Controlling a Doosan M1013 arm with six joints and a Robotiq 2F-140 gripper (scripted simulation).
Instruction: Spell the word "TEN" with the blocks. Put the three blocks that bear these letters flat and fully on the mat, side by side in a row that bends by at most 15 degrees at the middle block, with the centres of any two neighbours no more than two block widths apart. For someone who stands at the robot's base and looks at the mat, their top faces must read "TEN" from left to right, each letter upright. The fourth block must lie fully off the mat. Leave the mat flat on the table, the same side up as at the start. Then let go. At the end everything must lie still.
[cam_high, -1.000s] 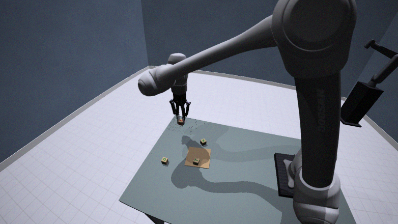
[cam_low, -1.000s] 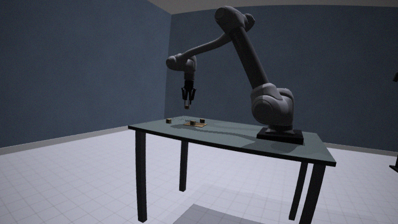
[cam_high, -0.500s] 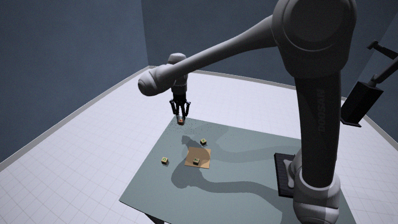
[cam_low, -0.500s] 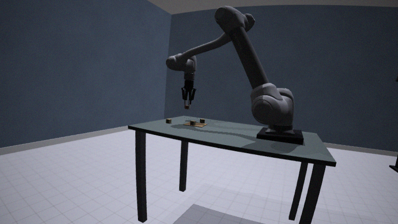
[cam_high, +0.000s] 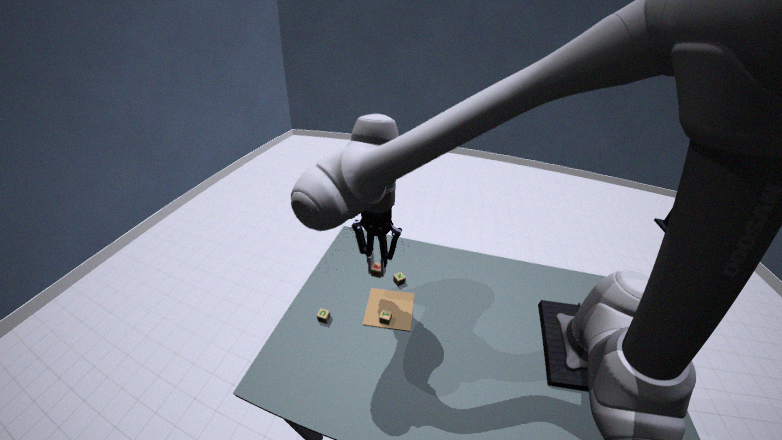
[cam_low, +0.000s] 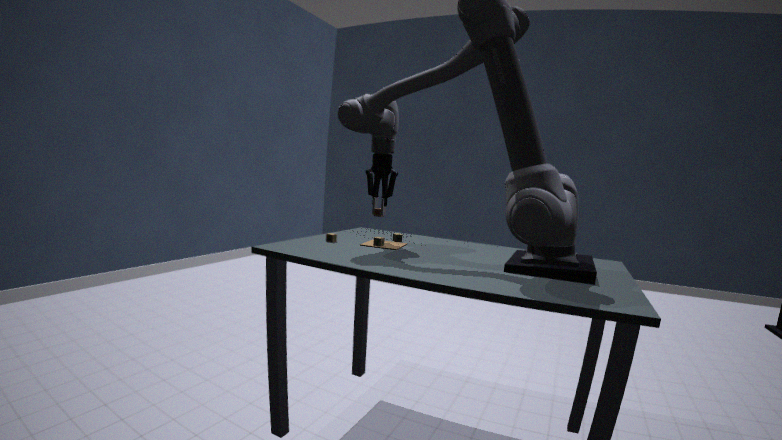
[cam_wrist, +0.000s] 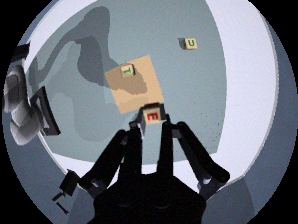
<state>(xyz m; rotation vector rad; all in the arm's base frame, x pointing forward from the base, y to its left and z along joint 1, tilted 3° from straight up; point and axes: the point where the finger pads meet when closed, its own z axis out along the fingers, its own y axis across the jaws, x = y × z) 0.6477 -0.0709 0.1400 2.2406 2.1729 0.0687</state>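
My gripper (cam_high: 376, 266) is shut on a wooden block with a red letter (cam_high: 376, 268) and holds it high above the table, near the far edge of the tan mat (cam_high: 388, 309). The held block also shows between my fingers in the wrist view (cam_wrist: 153, 116) and in the exterior view (cam_low: 377, 210). One block with a green letter (cam_high: 385, 315) lies on the mat; it also shows in the wrist view (cam_wrist: 128, 70). A second green-lettered block (cam_high: 399, 278) lies on the table just beyond the mat. A block with a green U (cam_high: 323, 314) lies off the mat to its left, also in the wrist view (cam_wrist: 190, 43).
The robot base (cam_high: 568, 342) stands on a black plate at the table's right side. The arm's shadow falls across the mat and the table. The table's far edge (cam_high: 349, 229) lies close behind the gripper.
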